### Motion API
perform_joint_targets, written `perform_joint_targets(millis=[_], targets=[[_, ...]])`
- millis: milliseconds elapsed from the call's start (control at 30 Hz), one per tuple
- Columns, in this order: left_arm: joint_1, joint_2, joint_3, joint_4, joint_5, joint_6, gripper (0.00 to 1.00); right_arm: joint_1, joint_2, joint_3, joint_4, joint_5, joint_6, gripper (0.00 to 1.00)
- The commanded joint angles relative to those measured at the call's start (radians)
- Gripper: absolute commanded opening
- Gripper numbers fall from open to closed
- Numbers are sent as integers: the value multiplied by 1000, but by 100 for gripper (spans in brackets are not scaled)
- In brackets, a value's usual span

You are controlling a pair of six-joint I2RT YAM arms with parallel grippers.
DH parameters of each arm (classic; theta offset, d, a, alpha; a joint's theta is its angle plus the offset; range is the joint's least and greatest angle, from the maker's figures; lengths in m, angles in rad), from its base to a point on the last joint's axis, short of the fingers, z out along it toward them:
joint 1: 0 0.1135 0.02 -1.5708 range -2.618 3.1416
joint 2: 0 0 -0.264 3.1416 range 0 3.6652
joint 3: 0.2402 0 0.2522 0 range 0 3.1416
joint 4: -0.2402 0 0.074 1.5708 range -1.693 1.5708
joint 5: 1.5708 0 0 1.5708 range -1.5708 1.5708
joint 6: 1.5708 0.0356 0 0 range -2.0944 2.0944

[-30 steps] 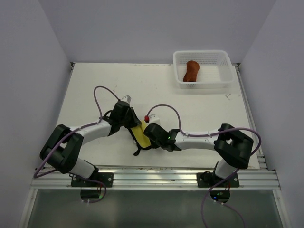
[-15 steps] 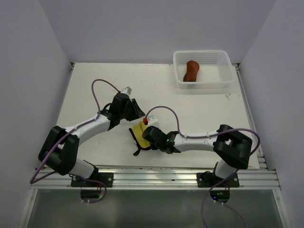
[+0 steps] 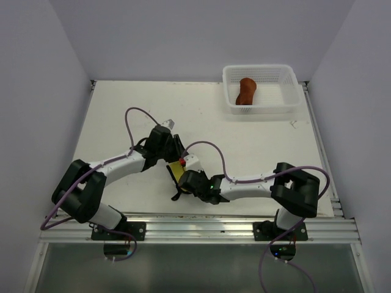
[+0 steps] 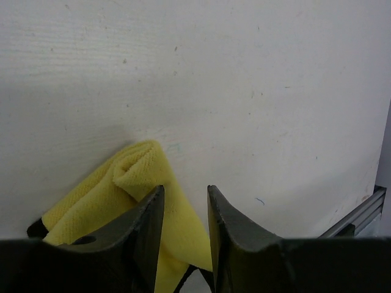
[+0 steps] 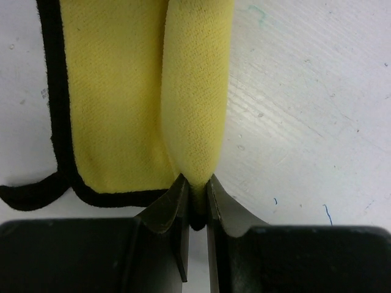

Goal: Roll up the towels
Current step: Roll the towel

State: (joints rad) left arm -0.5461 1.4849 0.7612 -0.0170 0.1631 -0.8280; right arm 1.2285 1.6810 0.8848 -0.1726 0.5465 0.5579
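The yellow towel (image 3: 176, 170) with dark edging lies partly folded on the table between the two grippers. My right gripper (image 5: 195, 186) is shut on a raised fold of the yellow towel (image 5: 194, 91), with the flat part spread to its left. My left gripper (image 4: 185, 194) is open just above the towel's other end (image 4: 131, 183), its jaws apart with cloth and table showing between them. In the top view the left gripper (image 3: 175, 155) and right gripper (image 3: 185, 179) are close together. The rust-brown towel (image 3: 246, 91) lies bunched in the basket.
The white mesh basket (image 3: 287, 103) stands at the back right of the table. Purple cables loop over both arms (image 3: 208, 146). The metal rail (image 3: 195, 230) runs along the table's near edge.
My left gripper pulled back from the yellow towel, then came back down over its far end. My right gripper turned a little, holding the fold.
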Motion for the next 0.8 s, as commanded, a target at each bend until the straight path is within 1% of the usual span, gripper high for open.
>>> perform_joint_targets(millis=[0,167,300,400,433,567,767], targets=[[-14,-1,-26,34,3,-14,38,41,29,37,-50,99,-21,0],[-14,-11,-60,35,-19,-2,40,83,54,69,-88,159,-46,0],[-15,-18,-57,19,-33,7,40,129,97,111,-129,233,-65,0],[-15,-38,-59,19,-49,10,40,152,123,143,-165,259,-66,0],[-15,-41,-59,-16,-51,12,39,157,141,152,-188,280,-62,0],[-15,-55,-59,-58,-66,29,36,184,180,200,-240,348,-56,0],[-15,-104,-117,-72,-88,30,35,212,244,247,-298,379,-61,0]])
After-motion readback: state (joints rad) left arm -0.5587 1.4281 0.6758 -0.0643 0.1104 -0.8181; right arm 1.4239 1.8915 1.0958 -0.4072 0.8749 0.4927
